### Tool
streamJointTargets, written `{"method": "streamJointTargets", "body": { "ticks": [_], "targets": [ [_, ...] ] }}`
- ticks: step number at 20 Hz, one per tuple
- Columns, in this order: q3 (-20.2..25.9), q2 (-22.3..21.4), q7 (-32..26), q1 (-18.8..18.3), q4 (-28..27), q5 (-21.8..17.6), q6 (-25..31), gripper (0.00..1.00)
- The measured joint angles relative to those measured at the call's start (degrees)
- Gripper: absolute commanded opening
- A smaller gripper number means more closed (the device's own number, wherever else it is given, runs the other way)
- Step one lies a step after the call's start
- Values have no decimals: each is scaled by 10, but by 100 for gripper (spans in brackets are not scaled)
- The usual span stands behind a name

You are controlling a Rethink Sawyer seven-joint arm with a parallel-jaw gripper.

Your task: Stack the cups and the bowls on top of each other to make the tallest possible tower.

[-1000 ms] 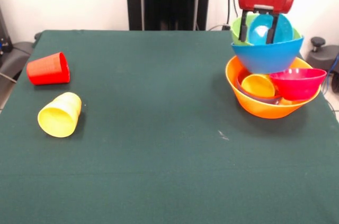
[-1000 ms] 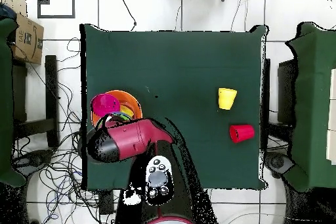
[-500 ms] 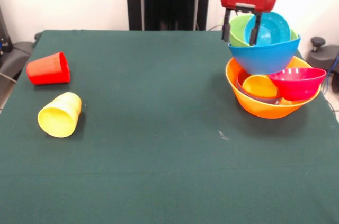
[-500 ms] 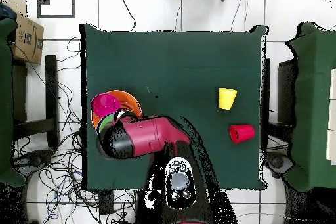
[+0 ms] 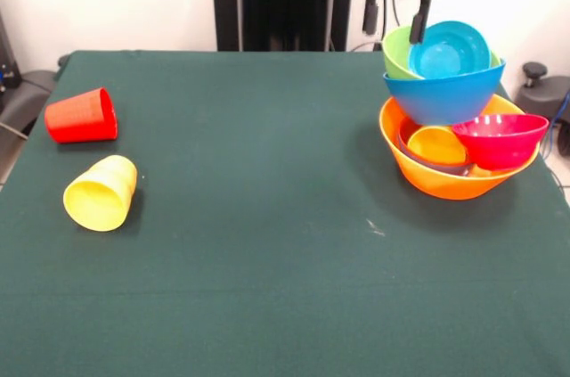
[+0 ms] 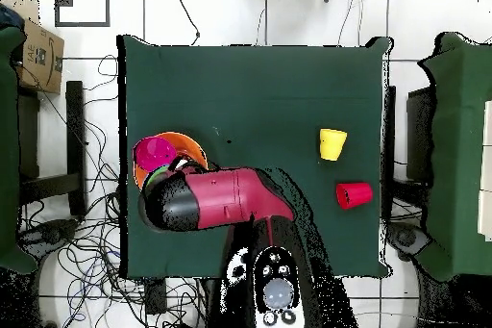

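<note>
Pincer (image 5: 394, 22) empty, spread above tower (image 5: 459, 118) | writing: illegible

Cups lying on their sides on the table: two — one red ribbed plastic cup (image 5: 81, 116), one yellow plastic cup (image 5: 100, 192).
Bowls in the pile: seven visible — large orange plastic bowl (image 5: 419, 170), blue bowl (image 5: 445, 94), lime green bowl (image 5: 395, 50), light-blue bowl (image 5: 450, 49), crimson bowl (image 5: 500, 139), small yellow-orange bowl (image 5: 435, 144), purple bowl.

The gripper (image 5: 394, 19) hangs from above, its two fingers (image 5: 370, 16) parted and empty.
</note>
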Motion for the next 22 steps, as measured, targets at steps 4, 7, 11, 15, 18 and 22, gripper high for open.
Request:
{"method": "streamJointTargets", "body": {
  "ticks": [4, 7, 11, 15, 18, 22],
  "targets": [
    [12, -32, 0, -6, -16, 21, 81, 100],
    [30, -49, 0, -27, -35, 27, 128, 100],
    [49, -51, -3, -58, -50, 27, 135, 100],
    [76, -31, -16, -117, -69, 12, 116, 100],
    [89, -12, -24, -149, -79, -7, 100, 100],
    [105, 20, -37, -184, -91, -41, 80, 100]
  ]
}}
